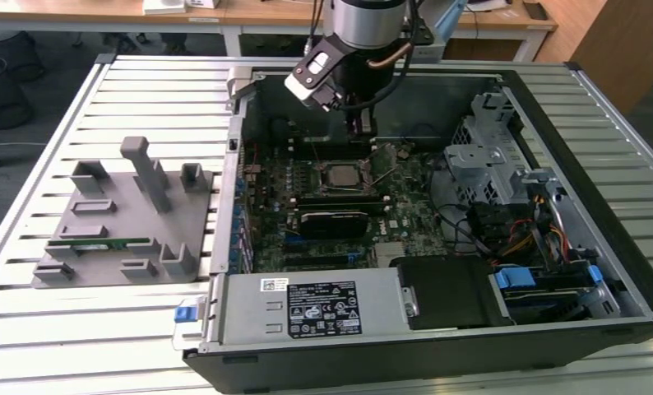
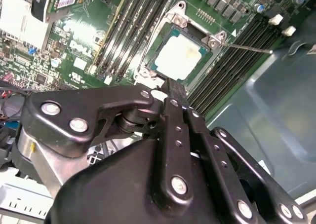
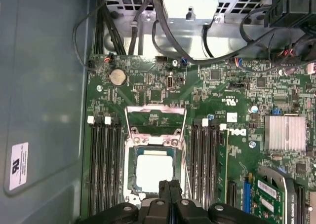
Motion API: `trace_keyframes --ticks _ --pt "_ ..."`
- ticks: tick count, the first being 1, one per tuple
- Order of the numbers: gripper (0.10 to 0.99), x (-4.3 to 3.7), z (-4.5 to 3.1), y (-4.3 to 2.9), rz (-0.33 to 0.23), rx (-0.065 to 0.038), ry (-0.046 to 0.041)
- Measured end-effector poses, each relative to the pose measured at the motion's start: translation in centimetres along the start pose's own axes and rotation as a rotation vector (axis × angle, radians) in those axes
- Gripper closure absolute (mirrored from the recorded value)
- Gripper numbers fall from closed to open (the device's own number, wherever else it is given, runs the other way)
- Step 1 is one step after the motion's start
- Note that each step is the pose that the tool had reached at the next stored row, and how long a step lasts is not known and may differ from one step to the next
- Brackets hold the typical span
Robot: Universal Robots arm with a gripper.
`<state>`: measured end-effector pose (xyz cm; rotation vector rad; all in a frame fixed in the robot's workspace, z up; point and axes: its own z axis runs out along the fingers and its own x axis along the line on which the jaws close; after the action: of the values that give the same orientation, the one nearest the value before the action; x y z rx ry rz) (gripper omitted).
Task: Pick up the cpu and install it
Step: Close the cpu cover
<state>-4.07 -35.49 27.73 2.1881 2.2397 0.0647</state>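
Note:
The cpu [image 3: 154, 170], a flat square chip with a silvery-white top, lies in the motherboard socket [image 3: 132, 184], apart from the gripper. It also shows in the second wrist view [image 2: 183, 56] and the exterior view [image 1: 339, 174]. The socket's metal load plate [image 3: 156, 119] stands swung open beside it, and its thin lever [image 2: 248, 48] sticks out to the side. My gripper [image 3: 170, 185] hangs just above the socket's edge, its two black fingers [image 2: 176, 93] shut together with nothing between them. In the exterior view the gripper [image 1: 362, 132] is over the back of the motherboard.
The open computer case [image 1: 622, 271] has black memory slots [image 3: 102, 165] on both sides of the socket, cables [image 3: 148, 21], a drive cage [image 1: 491, 156] and a power supply [image 1: 304, 306]. A grey fixture [image 1: 129, 222] holding a green memory stick [image 1: 105, 243] sits at the exterior view's left.

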Motion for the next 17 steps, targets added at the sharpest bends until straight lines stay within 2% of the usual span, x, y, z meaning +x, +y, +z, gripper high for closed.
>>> trace_keyframes --ticks 17 --pt "0.98 -0.01 0.02 0.52 0.0 0.0 0.0"
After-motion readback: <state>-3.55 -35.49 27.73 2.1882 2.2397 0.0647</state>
